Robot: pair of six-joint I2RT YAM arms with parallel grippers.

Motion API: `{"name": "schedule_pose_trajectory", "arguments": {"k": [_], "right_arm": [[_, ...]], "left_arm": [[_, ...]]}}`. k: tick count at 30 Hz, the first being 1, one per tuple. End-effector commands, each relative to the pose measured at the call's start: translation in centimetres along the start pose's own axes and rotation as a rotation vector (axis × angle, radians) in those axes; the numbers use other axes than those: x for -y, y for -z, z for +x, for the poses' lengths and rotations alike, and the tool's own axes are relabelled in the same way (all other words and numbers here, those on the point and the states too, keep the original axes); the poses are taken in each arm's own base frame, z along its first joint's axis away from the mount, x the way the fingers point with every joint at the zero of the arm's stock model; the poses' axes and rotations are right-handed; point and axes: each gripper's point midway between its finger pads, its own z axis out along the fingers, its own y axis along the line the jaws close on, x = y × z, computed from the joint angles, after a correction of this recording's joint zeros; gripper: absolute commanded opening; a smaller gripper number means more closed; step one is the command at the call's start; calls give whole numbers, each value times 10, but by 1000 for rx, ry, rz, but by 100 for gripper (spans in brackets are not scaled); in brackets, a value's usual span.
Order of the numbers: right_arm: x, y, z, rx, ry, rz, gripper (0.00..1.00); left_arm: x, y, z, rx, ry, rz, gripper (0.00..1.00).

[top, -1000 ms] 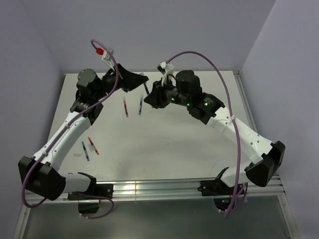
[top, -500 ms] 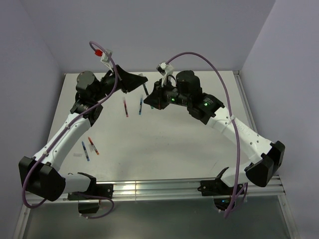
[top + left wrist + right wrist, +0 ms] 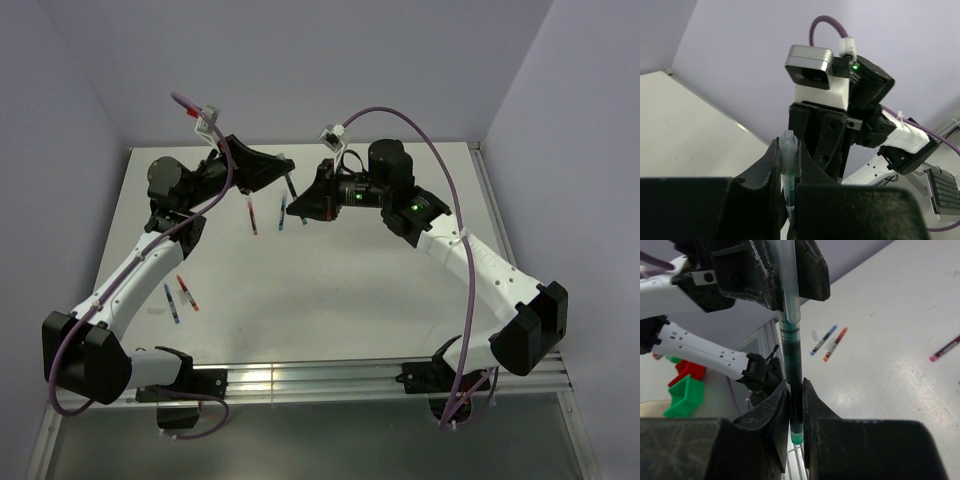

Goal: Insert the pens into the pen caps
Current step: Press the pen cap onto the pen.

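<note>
Pale lilac walls (image 3: 300, 60) close in a white table (image 3: 350, 290), and both arms reach up over its far half so that their tools meet in the air above it. The left tool (image 3: 788, 150) is clamped narrowly on a translucent pen cap (image 3: 788, 142), the tube standing up between the two dark fingers with its rim just clear of them. The right tool (image 3: 795, 390) is pinched on the lower part of a green pen (image 3: 794, 355), whose end pokes out below the fingers. Pen and cap stand in one line (the right wrist view shows this best), and the pen's upper end sits inside the mouth of the cap; how far in it goes cannot be told.

Down on the table, a red pen (image 3: 251, 216) and a blue pen (image 3: 282, 212) lie side by side but apart, just below the two tools in the overhead view. Well apart from them, beside the left arm's forearm, a second blue pen (image 3: 171, 303) and a second red pen (image 3: 187, 293) lie close together.
</note>
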Motion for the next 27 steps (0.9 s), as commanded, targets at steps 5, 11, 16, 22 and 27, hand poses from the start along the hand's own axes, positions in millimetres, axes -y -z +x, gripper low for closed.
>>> {"name": "schedule_pose_trajectory", "arguments": {"k": [5, 11, 16, 22, 27], "right_arm": [[-31, 21, -67, 234, 124, -157, 0], [-17, 24, -79, 252, 114, -79, 0], [1, 30, -97, 300, 127, 100, 0], [17, 33, -110, 341, 147, 306, 0], [27, 33, -117, 360, 177, 473, 0]], "left_arm": [[66, 22, 34, -176, -34, 312, 0], [48, 17, 41, -203, -12, 229, 0], [25, 5, 39, -186, -3, 66, 0], [7, -11, 48, -169, 8, -83, 0], [-13, -20, 60, -162, 55, -209, 0]]}}
